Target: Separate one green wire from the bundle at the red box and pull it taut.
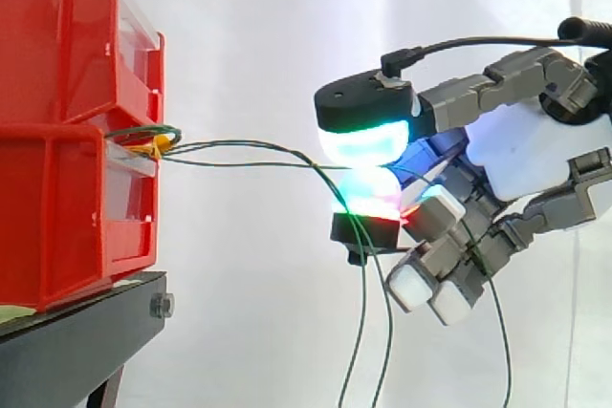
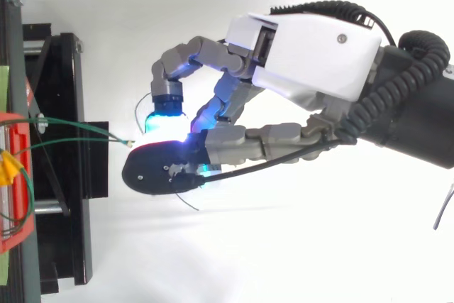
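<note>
Several thin green wires (image 1: 239, 147) come out of a bundle bound with yellow tape (image 1: 159, 147) at the front of the red box (image 1: 57, 207). They run right to my hand (image 1: 526, 155). The hand is shut on one green wire (image 1: 239, 163): it is pinched between an upper pad glowing cyan-green (image 1: 363, 145) and a lower pad glowing red. That wire runs nearly straight from the box to the pinch. The other wires arc over and hang down below the pads (image 1: 361, 332). From above, the hand (image 2: 312, 54) sits to the right of the box, with green wires (image 2: 71, 125) reaching toward its pads.
Two red bins are stacked on a black stand (image 1: 76, 341) at the left. The stand's black frame (image 2: 67, 175) lies between the box and the hand. A white curtain is behind. Another green strand hangs under the hand's curled fingers (image 1: 502, 332).
</note>
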`<state>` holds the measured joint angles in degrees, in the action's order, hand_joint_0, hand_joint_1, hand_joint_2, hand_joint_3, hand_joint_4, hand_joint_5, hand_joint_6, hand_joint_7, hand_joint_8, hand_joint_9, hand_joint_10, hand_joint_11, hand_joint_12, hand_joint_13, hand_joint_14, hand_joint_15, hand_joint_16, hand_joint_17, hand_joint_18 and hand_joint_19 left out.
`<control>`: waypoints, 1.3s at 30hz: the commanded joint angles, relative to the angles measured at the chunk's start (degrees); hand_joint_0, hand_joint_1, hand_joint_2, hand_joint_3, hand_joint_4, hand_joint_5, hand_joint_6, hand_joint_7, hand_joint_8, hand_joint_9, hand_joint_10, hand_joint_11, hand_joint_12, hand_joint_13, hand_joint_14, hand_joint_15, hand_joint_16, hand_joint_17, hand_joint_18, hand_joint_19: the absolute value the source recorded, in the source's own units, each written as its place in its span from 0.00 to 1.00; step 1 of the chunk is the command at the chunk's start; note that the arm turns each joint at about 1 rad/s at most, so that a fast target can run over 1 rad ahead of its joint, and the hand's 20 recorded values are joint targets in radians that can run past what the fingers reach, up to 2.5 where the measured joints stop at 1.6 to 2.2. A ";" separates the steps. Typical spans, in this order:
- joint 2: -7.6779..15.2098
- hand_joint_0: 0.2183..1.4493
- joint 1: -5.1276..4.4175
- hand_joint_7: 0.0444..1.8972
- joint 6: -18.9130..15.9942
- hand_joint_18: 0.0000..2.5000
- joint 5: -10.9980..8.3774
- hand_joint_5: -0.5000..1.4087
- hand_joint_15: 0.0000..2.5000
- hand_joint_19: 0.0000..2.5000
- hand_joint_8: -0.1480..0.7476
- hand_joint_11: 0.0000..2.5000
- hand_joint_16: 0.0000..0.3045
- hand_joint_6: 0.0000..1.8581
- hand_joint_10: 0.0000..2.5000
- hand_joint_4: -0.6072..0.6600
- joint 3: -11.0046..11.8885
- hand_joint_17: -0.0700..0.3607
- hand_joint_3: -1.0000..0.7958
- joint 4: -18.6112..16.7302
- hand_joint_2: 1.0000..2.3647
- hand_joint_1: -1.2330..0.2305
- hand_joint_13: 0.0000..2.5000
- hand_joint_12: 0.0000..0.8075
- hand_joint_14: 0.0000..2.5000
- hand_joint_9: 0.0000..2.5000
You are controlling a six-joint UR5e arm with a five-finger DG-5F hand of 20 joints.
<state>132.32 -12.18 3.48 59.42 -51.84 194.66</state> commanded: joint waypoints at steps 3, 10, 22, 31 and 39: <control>-0.22 0.33 0.14 0.72 0.30 0.39 -1.33 0.19 0.19 0.16 0.68 0.37 0.19 0.49 0.01 0.49 -0.01 0.47 0.61 1.51 0.01 0.30 0.44 0.57 0.01 0.53; -0.31 0.33 0.05 0.73 0.04 0.40 -3.17 0.20 0.20 0.16 0.68 0.38 0.20 0.49 0.01 0.47 -0.01 0.47 0.63 3.79 0.01 0.30 0.45 0.57 0.01 0.54; -1.54 0.33 -0.12 0.73 0.30 0.40 -11.87 0.20 0.20 0.16 0.69 0.37 0.20 0.49 0.01 0.48 -0.28 0.48 0.63 4.15 0.01 0.29 0.45 0.57 0.01 0.55; -1.72 0.33 -0.12 0.73 0.12 0.40 -13.81 0.20 0.20 0.16 0.68 0.37 0.20 0.49 0.01 0.49 -0.28 0.48 0.63 4.06 0.01 0.30 0.45 0.57 0.01 0.55; -2.25 0.33 -0.47 0.73 -0.31 0.40 -18.20 0.20 0.20 0.16 0.68 0.37 0.20 0.49 0.01 0.49 -0.36 0.48 0.63 5.11 0.01 0.30 0.45 0.57 0.01 0.54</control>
<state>130.24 -12.50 3.39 42.80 -52.19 199.28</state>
